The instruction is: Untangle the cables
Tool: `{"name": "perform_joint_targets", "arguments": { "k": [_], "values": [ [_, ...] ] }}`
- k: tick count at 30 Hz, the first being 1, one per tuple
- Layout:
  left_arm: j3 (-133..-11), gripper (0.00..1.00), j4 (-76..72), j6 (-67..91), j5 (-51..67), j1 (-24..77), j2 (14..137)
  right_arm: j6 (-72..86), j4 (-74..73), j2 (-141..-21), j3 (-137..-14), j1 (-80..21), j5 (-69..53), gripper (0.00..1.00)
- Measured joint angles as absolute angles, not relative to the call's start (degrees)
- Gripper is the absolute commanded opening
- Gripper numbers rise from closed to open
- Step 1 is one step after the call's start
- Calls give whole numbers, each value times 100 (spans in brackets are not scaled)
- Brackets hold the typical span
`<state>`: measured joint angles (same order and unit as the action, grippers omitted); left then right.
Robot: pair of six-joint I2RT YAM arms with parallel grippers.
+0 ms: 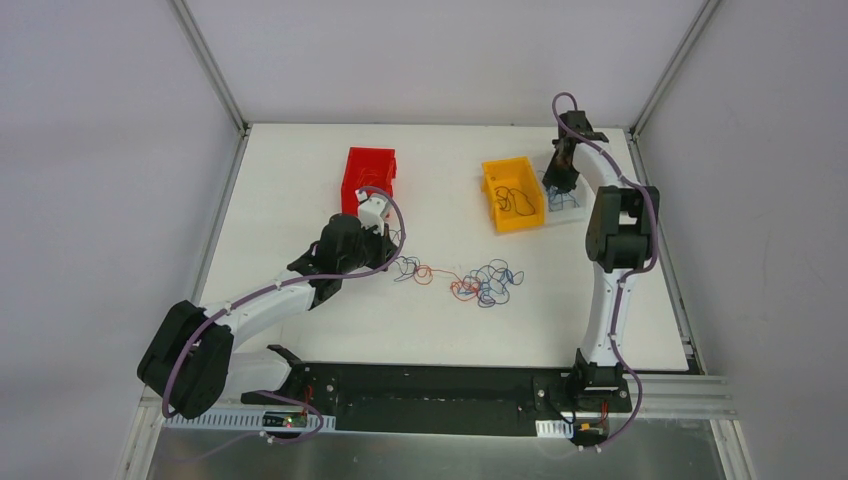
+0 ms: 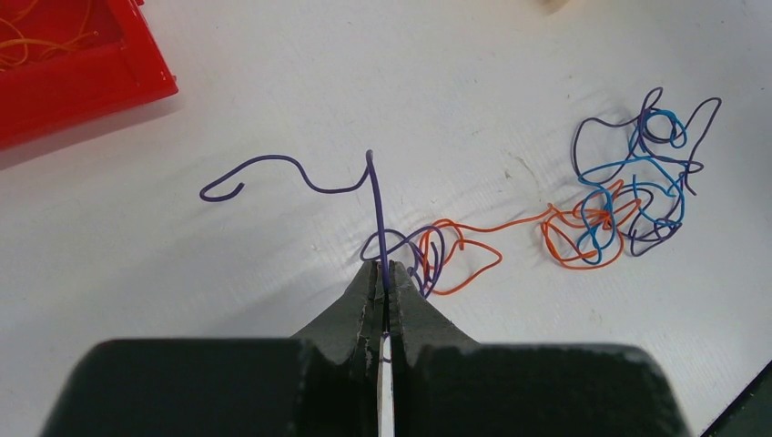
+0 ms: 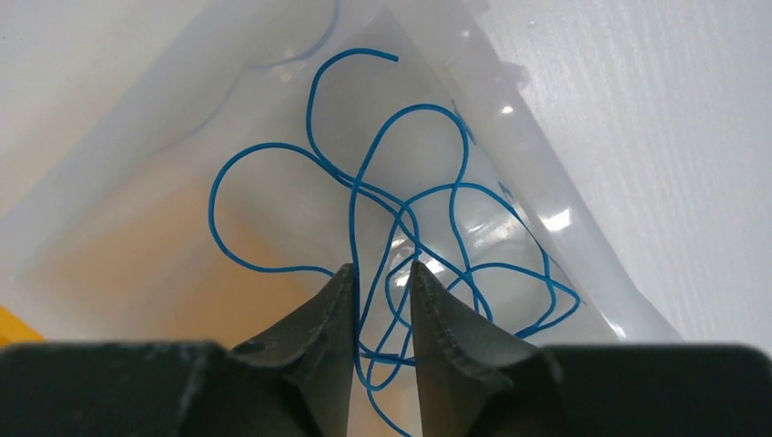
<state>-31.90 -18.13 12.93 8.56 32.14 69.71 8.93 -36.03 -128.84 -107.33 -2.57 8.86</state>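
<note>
The left gripper (image 2: 383,276) is pinched tight on a purple wire (image 2: 375,205), which rises from its tips and curls off to the left. Just beyond, the knot of cables (image 2: 619,196), orange, blue and purple, lies in the middle of the table (image 1: 300,170), with the red bin (image 1: 368,178) behind. The right gripper (image 3: 382,282) stands narrowly parted. One strand of the blue wires (image 3: 353,218) passes between its jaws, over a clear tray (image 3: 137,209) beside the yellow bin (image 1: 512,195).

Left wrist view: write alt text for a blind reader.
The black left gripper is shut on a thin purple wire that curls leftward over the white table. To its right lies a tangle of orange, blue and purple wires; a red plastic bin sits top left.
</note>
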Motion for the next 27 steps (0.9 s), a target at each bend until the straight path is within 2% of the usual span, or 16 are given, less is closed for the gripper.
{"name": "perform_joint_targets", "arguments": {
  "k": [4, 6, 8, 9, 10, 11, 17, 22, 27],
  "values": [
    [-3190, 0, -1815, 1293, 858, 3214, 6971, 827, -3758, -12700, -10746, -307, 1026, 41],
    [-3190, 0, -1813, 1293, 860, 3214, 6971, 819, -3828, -12501, -10746, -340, 1068, 50],
    [-3190, 0, -1813, 1293, 873, 3214, 6971, 810, -3865, -12232, -10739, -381, 1096, 66],
    [-3190, 0, -1815, 1293, 886, 3214, 6971, 805, -3872, -12066, -10722, -408, 1109, 78],
    [-3188, 0, -1815, 1293, 895, 3214, 6965, 805, -3868, -11869, -10683, -440, 1114, 95],
    [-3186, 0, -1815, 1293, 902, 3214, 6954, 814, -3857, -11688, -10621, -478, 1118, 99],
    [-3127, 0, -1822, 1288, 943, 3214, 6838, 742, -3629, -10009, -9638, -1278, 1278, 97],
    [-3092, 0, -1820, 1282, 996, 3214, 6740, 714, -2987, -8698, -7988, -2499, 886, 83],
    [-3059, 0, -1824, 1278, 993, 3214, 6543, 508, -2213, -8300, -6318, -3304, 233, 74]
  ]
}}
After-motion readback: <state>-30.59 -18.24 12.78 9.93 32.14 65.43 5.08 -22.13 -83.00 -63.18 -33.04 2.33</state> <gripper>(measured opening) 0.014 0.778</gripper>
